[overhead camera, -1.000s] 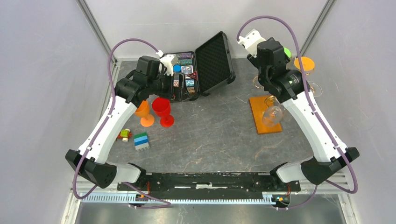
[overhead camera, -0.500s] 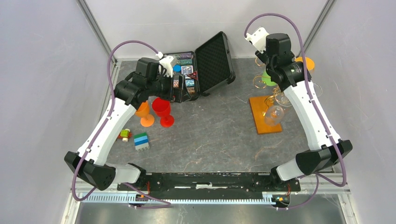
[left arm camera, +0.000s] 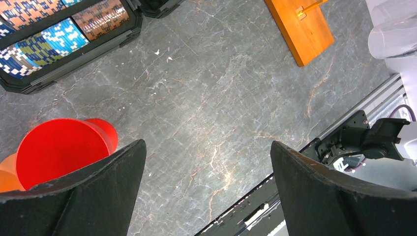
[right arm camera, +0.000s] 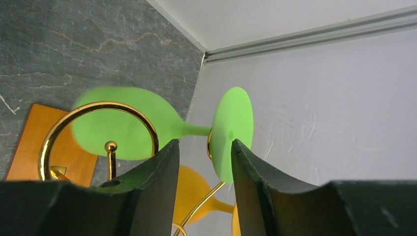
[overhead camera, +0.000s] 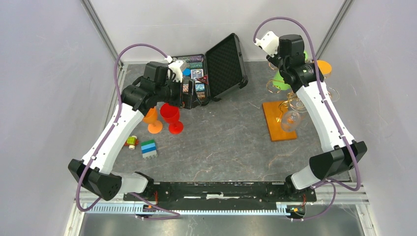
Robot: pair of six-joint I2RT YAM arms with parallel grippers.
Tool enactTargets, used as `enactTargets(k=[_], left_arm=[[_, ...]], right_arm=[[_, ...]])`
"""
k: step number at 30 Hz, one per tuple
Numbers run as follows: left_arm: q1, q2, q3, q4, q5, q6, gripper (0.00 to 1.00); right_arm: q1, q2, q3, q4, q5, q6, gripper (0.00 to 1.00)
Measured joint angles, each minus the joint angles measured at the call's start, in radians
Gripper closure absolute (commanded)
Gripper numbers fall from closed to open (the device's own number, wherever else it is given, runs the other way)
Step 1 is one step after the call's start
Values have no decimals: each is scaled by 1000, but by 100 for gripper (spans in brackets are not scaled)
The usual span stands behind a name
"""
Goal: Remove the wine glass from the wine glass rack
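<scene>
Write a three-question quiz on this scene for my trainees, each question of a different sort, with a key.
1. True or false: the left gripper is shut on the red goblet.
2. On the wine glass rack, which glass is nearest the fingers of the right gripper? A clear, B green, C orange.
3. Fill in: the lid of the black case stands ____.
Key: 1. False: its jaws are open and hold nothing. 2. B, the green wine glass. 3. Open.
</scene>
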Motion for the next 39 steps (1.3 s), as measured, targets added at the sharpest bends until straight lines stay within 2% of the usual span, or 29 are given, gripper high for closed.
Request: enactTargets(k=[9, 17, 34, 39], left_arm=[[0, 0, -1, 0, 0, 0, 0], [0, 0, -11, 0, 0, 0, 0], [0, 0, -12, 0, 0, 0, 0], [0, 0, -12, 0, 0, 0, 0]], right_arm=[[-1, 0, -25, 18, -20, -30, 51], [-5, -7, -83, 87, -11, -81, 56], [-5, -35, -112, 125, -14, -151, 86], [-5, -47, -112, 124, -10, -158, 100]])
